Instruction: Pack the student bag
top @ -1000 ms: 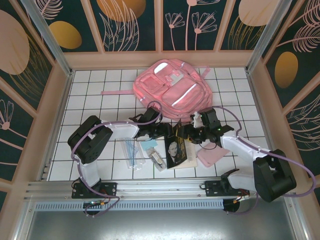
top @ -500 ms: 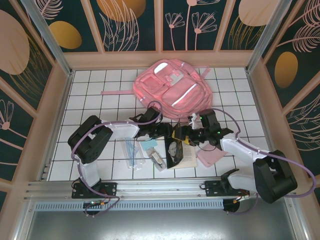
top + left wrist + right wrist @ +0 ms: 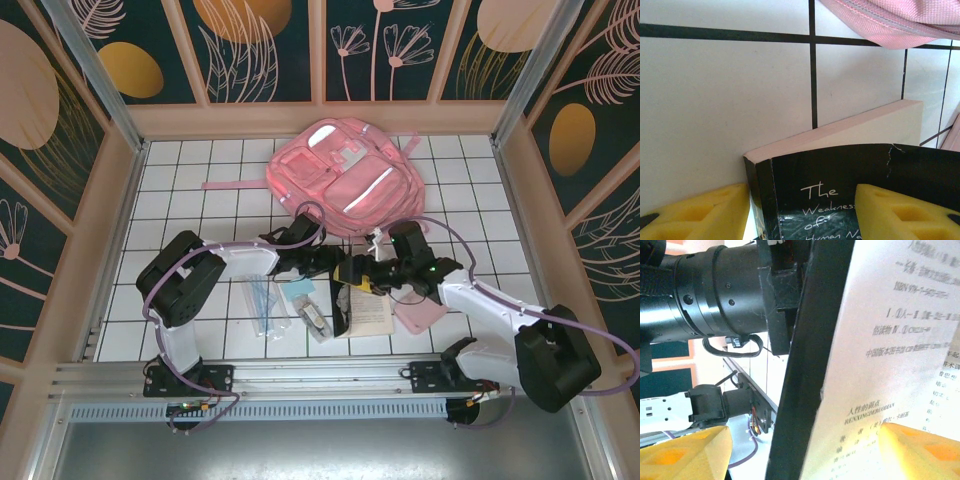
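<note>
The student bag [image 3: 345, 180] is lying flat at the upper centre of the overhead view, near the back wall, with its glossy front pockets facing up. Its long axis is slanting from upper left to lower right; which end is the top cannot be told. One pink strap [image 3: 235, 184] is trailing leftward over the tiles.

Just below the bag, both arms are meeting over a book [image 3: 365, 312]. The left gripper [image 3: 332, 262] is keeping its yellow fingers [image 3: 695, 210] spread wide. One is sitting beside the spine and the other is in front of the black cover [image 3: 840, 200]. The right gripper [image 3: 358, 275] is also gaping, with the raised cover edge and a printed page [image 3: 880, 365] standing between its fingers [image 3: 680, 450].

The table [image 3: 180, 180] is showing white tiles with dark grid lines. A flat pink pouch [image 3: 425, 312] is lying right of the book and a clear packet [image 3: 262, 300] left of it. Dark teal wall panels [image 3: 60, 110] with gold and pink plant shapes are enclosing the space.
</note>
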{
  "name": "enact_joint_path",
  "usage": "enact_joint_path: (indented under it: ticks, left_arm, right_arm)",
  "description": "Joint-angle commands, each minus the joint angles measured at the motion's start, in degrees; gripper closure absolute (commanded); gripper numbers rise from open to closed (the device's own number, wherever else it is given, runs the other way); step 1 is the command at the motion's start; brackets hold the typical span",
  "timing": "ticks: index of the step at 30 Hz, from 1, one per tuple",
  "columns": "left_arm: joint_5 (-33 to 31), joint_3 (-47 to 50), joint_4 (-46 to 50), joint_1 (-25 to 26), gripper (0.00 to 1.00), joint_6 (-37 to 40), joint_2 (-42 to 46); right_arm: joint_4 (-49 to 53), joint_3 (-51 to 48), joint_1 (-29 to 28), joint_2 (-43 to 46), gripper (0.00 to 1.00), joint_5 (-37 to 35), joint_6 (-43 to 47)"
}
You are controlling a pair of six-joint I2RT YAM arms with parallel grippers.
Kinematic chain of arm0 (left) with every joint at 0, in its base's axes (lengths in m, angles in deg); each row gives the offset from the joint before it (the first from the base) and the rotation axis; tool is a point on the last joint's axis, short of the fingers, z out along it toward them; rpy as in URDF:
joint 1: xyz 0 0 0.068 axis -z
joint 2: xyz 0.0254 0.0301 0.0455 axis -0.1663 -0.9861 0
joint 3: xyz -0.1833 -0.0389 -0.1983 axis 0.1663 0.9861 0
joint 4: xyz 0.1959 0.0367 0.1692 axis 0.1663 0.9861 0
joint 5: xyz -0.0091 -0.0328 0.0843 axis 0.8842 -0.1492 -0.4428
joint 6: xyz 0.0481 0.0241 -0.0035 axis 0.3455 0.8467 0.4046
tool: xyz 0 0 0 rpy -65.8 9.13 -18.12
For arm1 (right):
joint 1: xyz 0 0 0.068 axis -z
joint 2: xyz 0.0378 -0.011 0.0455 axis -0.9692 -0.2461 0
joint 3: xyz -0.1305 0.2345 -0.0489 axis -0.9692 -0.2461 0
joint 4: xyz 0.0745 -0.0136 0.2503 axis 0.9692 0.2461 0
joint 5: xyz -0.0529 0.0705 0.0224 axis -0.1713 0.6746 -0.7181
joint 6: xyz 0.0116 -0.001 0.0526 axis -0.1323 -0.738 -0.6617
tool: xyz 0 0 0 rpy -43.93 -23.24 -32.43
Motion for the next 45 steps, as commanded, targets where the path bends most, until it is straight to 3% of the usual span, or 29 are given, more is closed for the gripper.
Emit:
enact_joint_path:
  ticks: [1,8,12,13,15,17,18,23,24,27,34,41,45]
  left_arm:
    - [-0.2,-1.2,-1.4,0.7,0.42,1.4,-1.5]
    - [-0.4,-0.2,-1.6,0.7,0.41,1.4,0.0]
    - [-1.1,0.4,-1.5,0.7,0.41,1.6,0.8]
    - [-1.5,0.6,-1.3,0.7,0.41,1.7,1.1]
    - [-2.8,0.9,-0.6,0.7,0.41,2.1,2.0]
    - [-3.9,0.9,0.1,0.4,0.38,2.8,3.4]
    - [-3.9,0.9,0.1,0.2,0.36,3.2,4.1]
    - [-2.6,3.7,-2.7,-2.6,0.21,8.2,9.0]
    - [-2.6,3.9,-2.8,-3.2,0.14,9.6,10.9]
    - [-0.4,6.5,-6.7,-5.9,0.05,11.8,14.4]
    - [8.8,15.0,-26.4,-9.4,0.05,13.6,16.6]
    - [13.9,16.5,-41.0,-9.6,0.06,5.2,9.0]
    - [19.0,18.2,-52.1,-9.6,0.08,-2.2,3.3]
  right_arm:
    - [3.6,2.9,-0.9,-1.3,0.24,-4.5,1.2]
    - [11.7,7.2,-1.2,-4.1,0.31,-17.1,2.7]
    - [13.1,9.0,-1.2,-4.8,0.34,-19.0,3.2]
    - [13.4,9.3,-1.2,-4.9,0.39,-19.6,3.3]
    - [13.5,9.8,-1.1,-5.1,0.62,-20.1,3.6]
    - [12.6,10.1,-1.1,-5.1,0.91,-19.4,4.1]
    - [12.1,10.2,-1.1,-5.1,1.00,-18.9,4.5]
    - [10.5,11.7,0.4,-5.4,1.00,-16.1,6.7]
    - [9.7,12.0,1.1,-5.4,1.00,-14.2,7.0]
    - [7.5,13.3,1.9,-4.6,1.00,-9.6,7.3]
    - [1.0,14.0,9.1,-3.4,1.00,-0.1,7.2]
    - [-0.5,19.5,10.1,-4.1,1.00,3.9,6.7]
    - [0.1,19.7,10.4,-3.0,1.00,2.8,7.7]
